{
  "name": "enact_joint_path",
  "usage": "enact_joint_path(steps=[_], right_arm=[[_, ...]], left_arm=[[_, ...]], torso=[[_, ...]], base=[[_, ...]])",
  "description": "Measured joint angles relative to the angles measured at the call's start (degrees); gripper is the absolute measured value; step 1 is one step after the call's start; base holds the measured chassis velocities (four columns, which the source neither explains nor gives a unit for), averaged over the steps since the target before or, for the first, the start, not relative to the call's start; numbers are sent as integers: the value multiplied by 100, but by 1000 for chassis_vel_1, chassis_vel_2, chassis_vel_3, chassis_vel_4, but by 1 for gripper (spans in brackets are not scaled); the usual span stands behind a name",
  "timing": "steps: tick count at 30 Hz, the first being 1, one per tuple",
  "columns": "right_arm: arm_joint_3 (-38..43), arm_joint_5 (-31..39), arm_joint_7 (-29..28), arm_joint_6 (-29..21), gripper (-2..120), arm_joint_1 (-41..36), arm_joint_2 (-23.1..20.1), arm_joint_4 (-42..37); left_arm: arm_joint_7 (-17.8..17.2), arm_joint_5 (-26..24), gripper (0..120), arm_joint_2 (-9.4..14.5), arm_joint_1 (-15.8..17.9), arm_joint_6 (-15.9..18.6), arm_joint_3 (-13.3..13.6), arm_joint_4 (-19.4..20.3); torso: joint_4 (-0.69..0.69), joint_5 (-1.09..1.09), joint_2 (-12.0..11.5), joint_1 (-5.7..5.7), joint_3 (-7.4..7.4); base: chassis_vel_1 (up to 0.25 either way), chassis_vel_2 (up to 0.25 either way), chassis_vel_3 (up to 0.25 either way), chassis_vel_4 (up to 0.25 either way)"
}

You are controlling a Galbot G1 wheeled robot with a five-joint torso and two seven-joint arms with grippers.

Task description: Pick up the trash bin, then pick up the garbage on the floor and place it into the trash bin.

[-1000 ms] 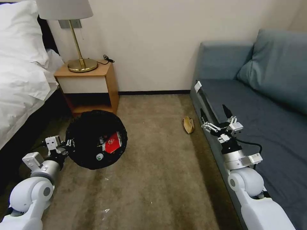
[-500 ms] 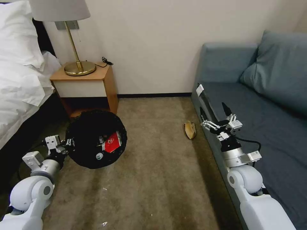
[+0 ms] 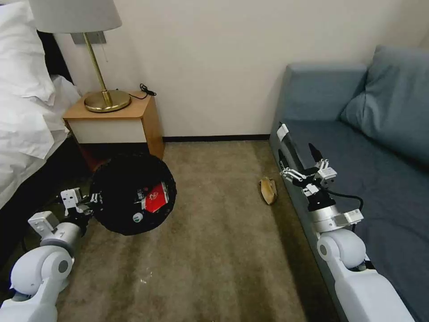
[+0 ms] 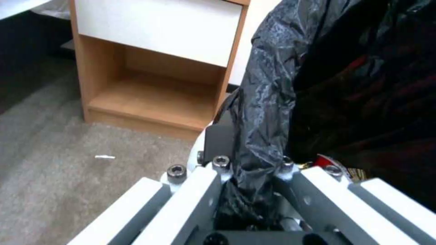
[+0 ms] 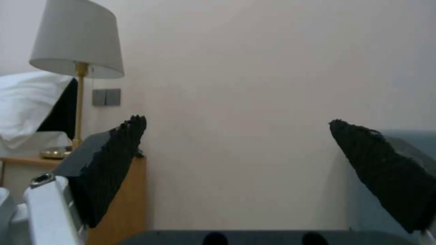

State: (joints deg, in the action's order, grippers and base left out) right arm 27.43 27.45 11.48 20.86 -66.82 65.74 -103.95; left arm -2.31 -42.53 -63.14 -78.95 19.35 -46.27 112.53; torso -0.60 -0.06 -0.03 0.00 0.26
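The trash bin, round with a black bag liner over its rim, hangs tipped toward me just above the carpet at the left. My left gripper is shut on its lined rim. Inside lie a red-and-white packet and a bottle end. One piece of garbage, a brown banana peel, lies on the carpet beside the sofa's front edge. My right gripper is open and empty, raised over the sofa edge just right of the peel; its black fingertips stand wide apart.
A wooden nightstand with a brass lamp stands behind the bin against the wall. A bed with white linen runs along the left. The blue sofa lines the right. Open carpet lies between.
The whole picture has shifted: the nightstand and lamp have slid left and down, the peel slightly down and right, so the camera moved. Both arms keep their poses, and the bin stays held.
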Motion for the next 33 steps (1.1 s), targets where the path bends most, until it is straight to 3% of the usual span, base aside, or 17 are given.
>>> enact_joint_path(steps=[27, 33], right_arm=[[-197, -4, 124, 175, 100, 232, -17, 477], [-287, -34, 54, 505, 100, 283, -7, 654]], left_arm=[[-12, 46, 2, -10, 36, -11, 58, -38], [-3, 64, 2, -18, 53, -16, 68, -76]], torso=[[0, 0, 0, 0, 0], [0, 2, 0, 1, 0]], base=[[-129, 132, 131, -125], [-144, 147, 160, -147]])
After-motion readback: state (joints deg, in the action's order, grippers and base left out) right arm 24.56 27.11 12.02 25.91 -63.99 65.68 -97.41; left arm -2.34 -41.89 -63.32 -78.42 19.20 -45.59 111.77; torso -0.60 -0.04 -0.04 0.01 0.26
